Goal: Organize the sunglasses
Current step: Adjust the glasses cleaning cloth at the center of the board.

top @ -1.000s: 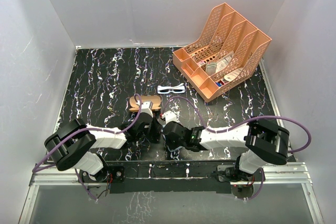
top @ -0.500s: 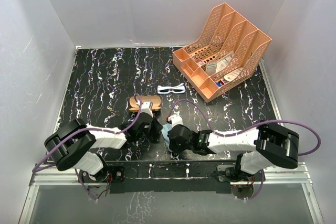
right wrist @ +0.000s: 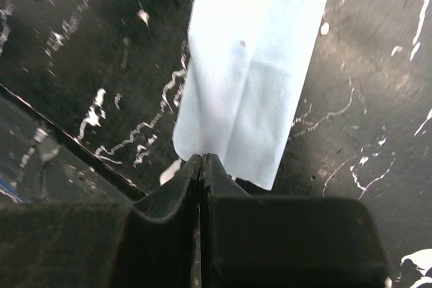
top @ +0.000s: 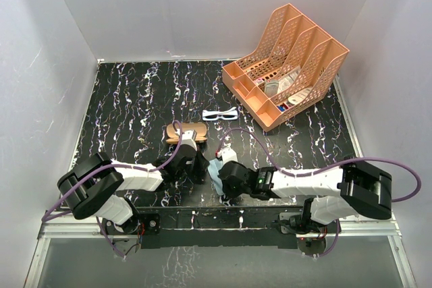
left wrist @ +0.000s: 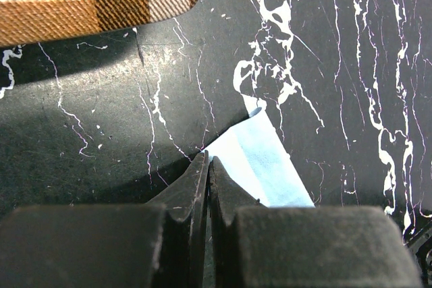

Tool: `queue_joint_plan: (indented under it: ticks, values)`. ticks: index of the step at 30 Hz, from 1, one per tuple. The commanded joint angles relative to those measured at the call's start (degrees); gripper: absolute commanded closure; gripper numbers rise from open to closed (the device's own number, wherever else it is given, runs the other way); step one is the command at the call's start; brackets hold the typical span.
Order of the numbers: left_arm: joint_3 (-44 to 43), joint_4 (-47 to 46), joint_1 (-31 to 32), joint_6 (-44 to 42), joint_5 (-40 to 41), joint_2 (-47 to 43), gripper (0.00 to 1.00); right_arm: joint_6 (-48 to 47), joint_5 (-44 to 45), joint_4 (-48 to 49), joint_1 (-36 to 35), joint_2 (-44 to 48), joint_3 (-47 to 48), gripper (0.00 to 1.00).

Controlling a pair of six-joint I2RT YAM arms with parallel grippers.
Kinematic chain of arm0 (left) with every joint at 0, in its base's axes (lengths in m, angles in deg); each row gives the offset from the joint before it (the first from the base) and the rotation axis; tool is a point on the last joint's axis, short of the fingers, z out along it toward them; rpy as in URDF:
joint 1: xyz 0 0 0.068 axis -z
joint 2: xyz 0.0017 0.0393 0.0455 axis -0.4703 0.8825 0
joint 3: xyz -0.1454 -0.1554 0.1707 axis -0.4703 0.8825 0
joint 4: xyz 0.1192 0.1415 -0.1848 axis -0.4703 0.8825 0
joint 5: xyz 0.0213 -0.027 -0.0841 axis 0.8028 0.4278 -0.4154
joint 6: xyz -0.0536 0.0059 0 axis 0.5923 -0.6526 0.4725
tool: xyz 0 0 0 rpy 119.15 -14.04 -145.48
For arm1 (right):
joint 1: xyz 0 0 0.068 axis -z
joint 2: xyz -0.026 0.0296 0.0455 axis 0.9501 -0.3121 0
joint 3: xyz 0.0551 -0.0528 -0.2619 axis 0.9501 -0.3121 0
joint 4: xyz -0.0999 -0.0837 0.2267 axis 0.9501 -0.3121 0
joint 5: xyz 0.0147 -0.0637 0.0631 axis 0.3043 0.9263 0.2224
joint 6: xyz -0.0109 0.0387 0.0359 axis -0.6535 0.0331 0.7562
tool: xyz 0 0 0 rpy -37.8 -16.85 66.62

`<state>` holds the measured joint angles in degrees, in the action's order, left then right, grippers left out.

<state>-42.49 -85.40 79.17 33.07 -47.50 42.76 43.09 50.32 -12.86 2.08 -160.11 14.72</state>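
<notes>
White walls close in a black bench [top: 128, 99] with white marble veins. From the top camera, the left gripper [top: 198, 166] and the right gripper [top: 223, 177] lie low and near each other. A light blue cloth [top: 214, 166] is between them and is partly covered by them. A brown plaid case [top: 186, 131] lies just beyond the left gripper. The sunglasses [top: 221, 114] lie on the bench further beyond both grippers, well apart from them and untouched. Past the sunglasses, to the right, stands an orange organizer [top: 287, 59]. Its compartments hold small things that are too small to name.

On the left wrist camera, the left gripper [left wrist: 208, 166] has its fingers pressed together. The corner of the cloth [left wrist: 260, 166] meets the tips and runs on to the right, under one finger. I cannot tell if it is pinched. The case [left wrist: 94, 5] is ahead to the left, cut off by the frame, with a pale inside showing.

On the right wrist camera, the right gripper [right wrist: 202, 161] is also closed. The cloth [right wrist: 250, 65] stretches ahead from the tips, and its near edge is hidden behind the fingers, so I cannot tell if the gripper holds it.
</notes>
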Motion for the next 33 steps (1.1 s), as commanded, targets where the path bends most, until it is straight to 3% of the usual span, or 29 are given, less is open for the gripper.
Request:
queue_joint_plan:
  ticks: [1, 11, 33]
  values:
    - [-0.32, 4.75, -0.17, -0.45, -0.34, 1.85, 1.0, -2.69, 4.7, 1.5, -0.1, 0.08, 5.92, 1.0]
    - [-0.32, 4.79, -0.22, -0.56, -0.43, 2.03, 1.0, -4.62, 4.83, 7.28, 1.92, -6.86, 9.43, 1.0]
    - [0.99, 3.37, -0.16, 0.49, -1.12, 2.31, 1.0, -5.55, 1.02, 15.3, 7.81, -10.46, 8.04, 1.0]
